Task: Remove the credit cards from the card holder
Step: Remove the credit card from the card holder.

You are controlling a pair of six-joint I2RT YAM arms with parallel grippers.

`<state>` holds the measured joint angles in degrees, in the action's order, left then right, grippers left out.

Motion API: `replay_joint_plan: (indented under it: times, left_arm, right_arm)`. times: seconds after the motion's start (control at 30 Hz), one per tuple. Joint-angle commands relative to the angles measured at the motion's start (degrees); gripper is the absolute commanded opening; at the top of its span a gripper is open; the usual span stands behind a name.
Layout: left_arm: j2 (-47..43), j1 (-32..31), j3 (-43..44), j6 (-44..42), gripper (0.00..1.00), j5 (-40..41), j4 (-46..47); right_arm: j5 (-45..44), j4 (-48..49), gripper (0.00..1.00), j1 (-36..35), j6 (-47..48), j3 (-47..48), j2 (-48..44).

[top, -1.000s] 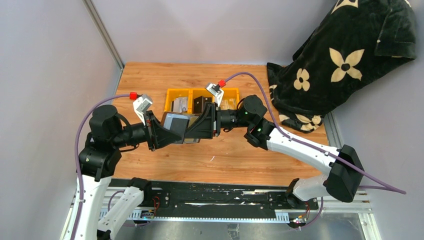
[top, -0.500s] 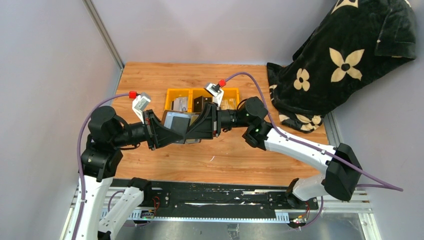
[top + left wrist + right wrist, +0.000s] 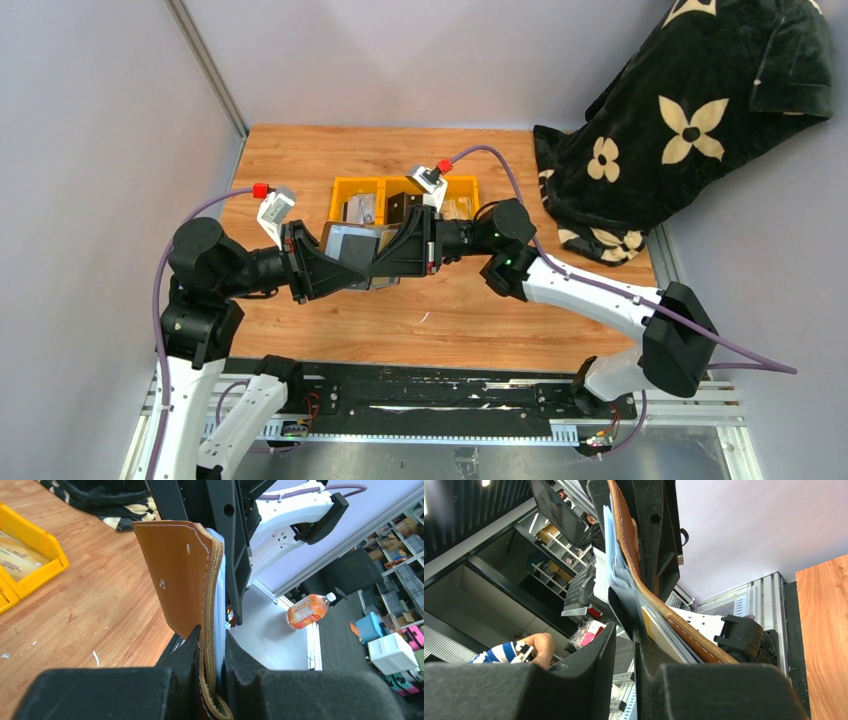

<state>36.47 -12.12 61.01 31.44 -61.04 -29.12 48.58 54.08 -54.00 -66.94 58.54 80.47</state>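
Holding the brown leather bi-fold card holder (image 3: pixel 182 575) up in the air between my two arms, I am at the step of getting a first card out. It hangs above the wooden tabletop (image 3: pixel 300 160), on the near side of the yellow plastic bins (image 3: pixel 357 187), touching neither. My left tool (image 3: pixel 212 640) is clamped tight on the folded leather edge, and the left wrist view shows the stitched leather pinched between the two pads.

My right tool (image 3: pixel 624 635) faces it from the other side, jaws narrow with only a slim gap showing. The pale blue inner lining and the thin plastic credit cards (image 3: pixel 611 535) fan out from the leather right at its mouth. A tan card (image 3: pixel 651 625) lies against the lining beside one finger. A dark grey edge reaches down to the gap, but I cannot tell whether the pads have anything between them or which piece it is.

No card looks free of its pocket, so I judge the task barely begun. Next I need the right pads on one card alone, not the lining. Then a straight pull along the pocket, away from the left grip, which must stay firm so the holder does not twist.
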Motion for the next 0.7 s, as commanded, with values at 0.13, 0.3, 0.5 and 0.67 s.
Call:
replay_joint_plan:
  times: [0.13, 0.3, 0.5, 0.67]
  left_arm:
    - [0.0, -0.5, -1.5, 2.0, 0.28, -8.3, 1.3]
    - [0.3, -0.5, -0.7, 4.2, 0.42, -8.7, 3.1]
    - [0.9, -0.5, 0.0, 7.9, 0.27, -8.5, 6.9]
    - [2.0, -0.5, 1.4, 8.3, 0.20, -8.3, 6.9]
  right_arm:
    - [-4.9, 2.1, 0.10, -1.2, -0.2, -0.3, 0.1]
    - [-5.2, 1.0, 0.01, -1.2, 0.6, -0.9, -0.6]
    - [-4.8, 0.4, 0.00, -1.1, 1.5, -2.6, -2.2]
    - [-4.1, 1.2, 0.00, -1.0, 1.5, -5.5, -4.2]
